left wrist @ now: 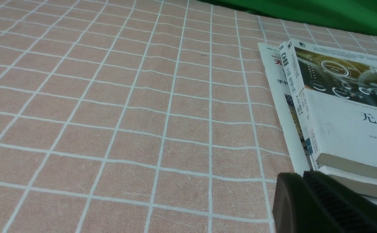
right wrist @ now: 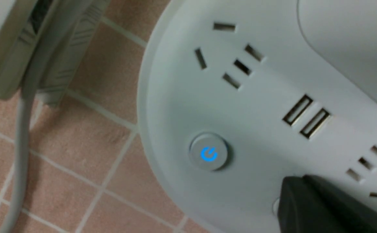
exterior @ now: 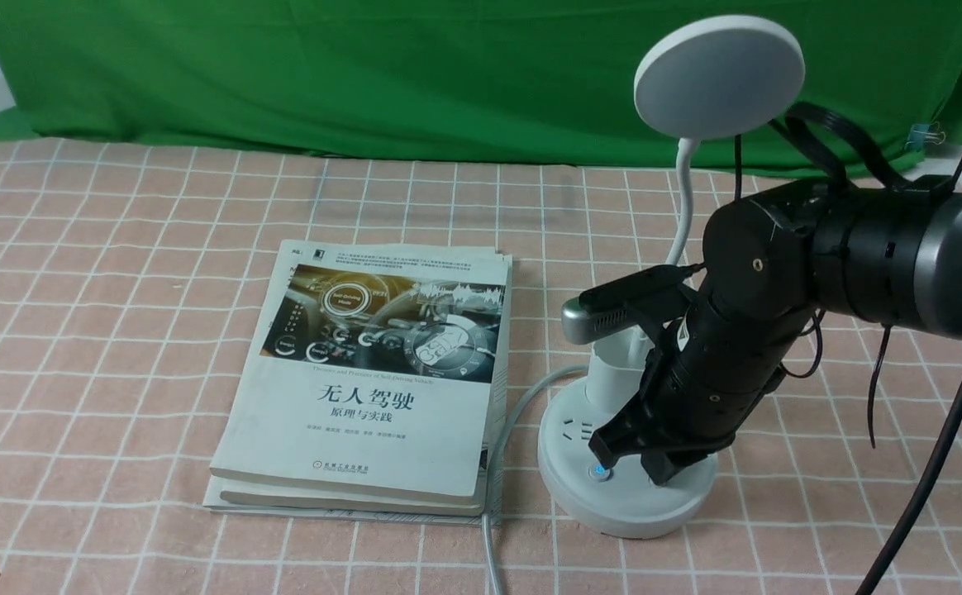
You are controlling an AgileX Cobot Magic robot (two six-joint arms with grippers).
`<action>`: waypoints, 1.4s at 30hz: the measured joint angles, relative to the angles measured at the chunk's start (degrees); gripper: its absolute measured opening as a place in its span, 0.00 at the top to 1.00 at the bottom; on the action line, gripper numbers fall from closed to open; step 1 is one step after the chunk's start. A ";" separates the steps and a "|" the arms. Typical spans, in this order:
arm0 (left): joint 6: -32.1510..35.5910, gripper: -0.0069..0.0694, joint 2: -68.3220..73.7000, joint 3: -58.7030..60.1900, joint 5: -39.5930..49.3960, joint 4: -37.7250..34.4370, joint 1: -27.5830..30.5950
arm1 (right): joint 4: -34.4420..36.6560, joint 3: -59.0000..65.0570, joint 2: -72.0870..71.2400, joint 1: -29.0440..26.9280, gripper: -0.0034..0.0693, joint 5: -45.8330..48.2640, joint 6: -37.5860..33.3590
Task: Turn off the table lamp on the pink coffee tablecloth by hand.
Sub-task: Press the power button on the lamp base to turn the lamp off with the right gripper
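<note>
Look for the lamp (exterior: 716, 78) upright on the pink cloth (exterior: 117, 372), just beside the books (exterior: 373, 314), with round base (exterior: 613, 504) flat on the cloth, probably for steadiness under a downward push. See the right pincer (right wrist: 300, 181) narrow, tips together and empty, likely closed to make one firm point for pressing rather than gripping. Angled down over the base, partly covering the pale button (right wrist: 275, 206) in the wrist view; cannot tell contact from a small gap. Held apart from the blue-lit button (right wrist: 209, 152), perhaps to spare the socket power and work only the light. Judged as the pressing step, near the end of the task; calls for a short, straight push, then a lift clear. Could slip off the button or tip the base if pushed sideways. Cannot make out any clear glow on the disc, so cannot settle on or off. Left pincer (left wrist: 300, 178) also narrow and empty, near the books, seemingly parked out of the way.
</note>
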 joint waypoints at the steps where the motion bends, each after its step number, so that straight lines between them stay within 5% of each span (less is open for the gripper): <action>1: 0.00 0.90 0.00 0.00 0.00 0.00 0.00 | 0.00 0.13 -0.28 0.00 0.90 0.00 0.00; 42: 0.00 0.90 0.00 0.00 0.00 0.00 0.00 | 0.05 0.47 -3.05 0.72 0.90 -1.06 -0.23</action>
